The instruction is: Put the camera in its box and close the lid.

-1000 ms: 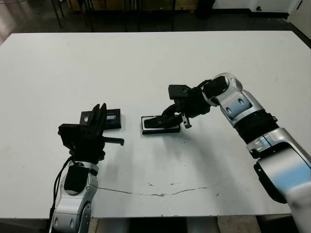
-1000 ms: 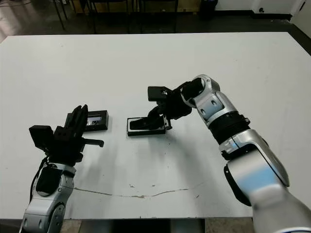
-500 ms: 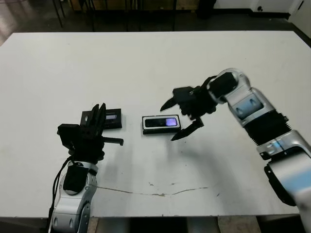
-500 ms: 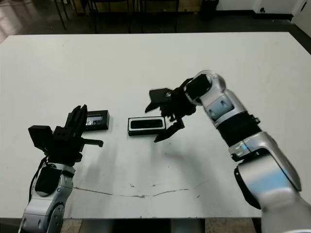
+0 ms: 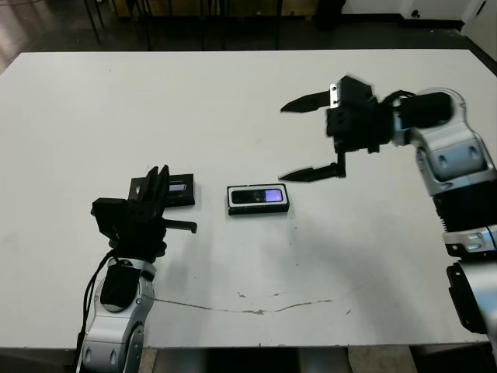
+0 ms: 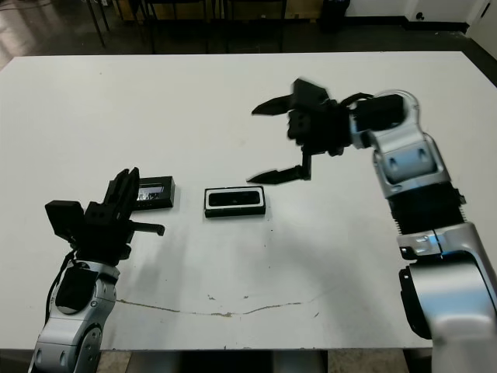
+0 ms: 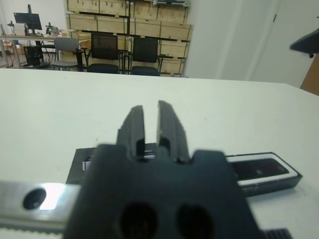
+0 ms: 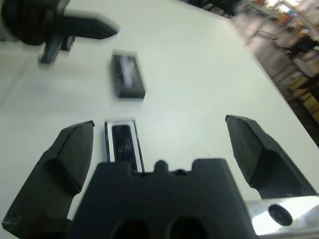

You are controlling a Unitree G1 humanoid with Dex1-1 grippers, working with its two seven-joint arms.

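With slim black bar camera sitting in white-lined black box, flat black lid lying just ahead of narrow left gripper; right gripper hovering wide, empty; lidding remaining.

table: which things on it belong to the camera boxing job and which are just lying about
Part of the job:
- camera, lying in the box
- box
- lid, beside the box

Just lying about:
- nothing else on the table

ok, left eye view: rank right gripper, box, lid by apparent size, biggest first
1. right gripper, fingers spread wide; raised toward the camera, so it may look oversized.
2. box, camera inside.
3. lid, partly hidden by the left gripper, so box versus lid is unsure.
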